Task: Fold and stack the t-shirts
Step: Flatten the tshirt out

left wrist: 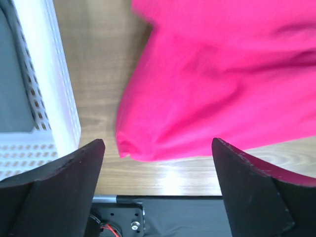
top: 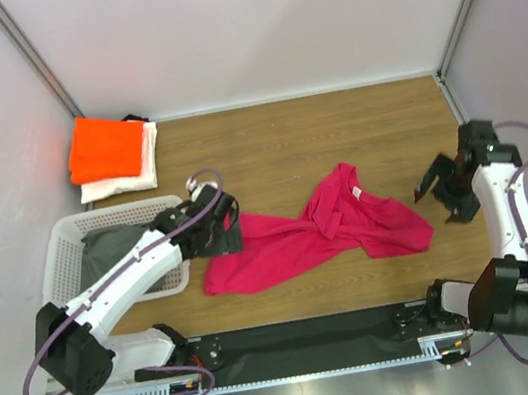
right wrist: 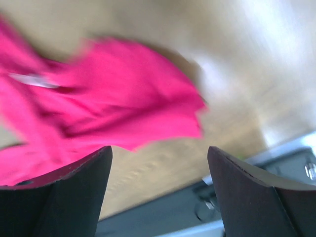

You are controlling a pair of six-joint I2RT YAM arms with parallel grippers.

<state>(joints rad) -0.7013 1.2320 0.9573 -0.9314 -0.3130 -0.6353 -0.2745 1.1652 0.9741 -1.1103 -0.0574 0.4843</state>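
The wooden table (top: 333,125) is being enclosed by pale walls on three sides, and a black mat (top: 308,337) is being carried along its near edge between the two arm bases.

The magenta-pink t-shirt (top: 311,235) is being displayed unfolded and rumpled at the middle of the table. Its body is being spread toward the left and its neck end is being bunched toward the right.

The white lattice basket (top: 59,242) is being kept at the left side of the table, just beside the shirt's left edge. A grey cloth (top: 110,246) is being held inside it.

At the far left corner, the orange t-shirt (top: 106,148) is being carried as a folded rectangle on top of the folded white t-shirt (top: 129,179), well apart from the pink one.

The left gripper (top: 231,225) is being held over the shirt's left edge, beside the basket. In the left wrist view its jaws are being shown wide apart, with a rounded corner of the pink cloth framed between the fingers (left wrist: 74,173).

The right gripper (top: 435,191) is being held just beside the shirt's right edge. Its jaws are likewise being shown wide apart in the blurred right wrist view, with pink cloth lying beyond the fingers (right wrist: 74,187).

Neither gripper is touching the cloth.

A pale neck label (right wrist: 29,81) is being glimpsed on the shirt.
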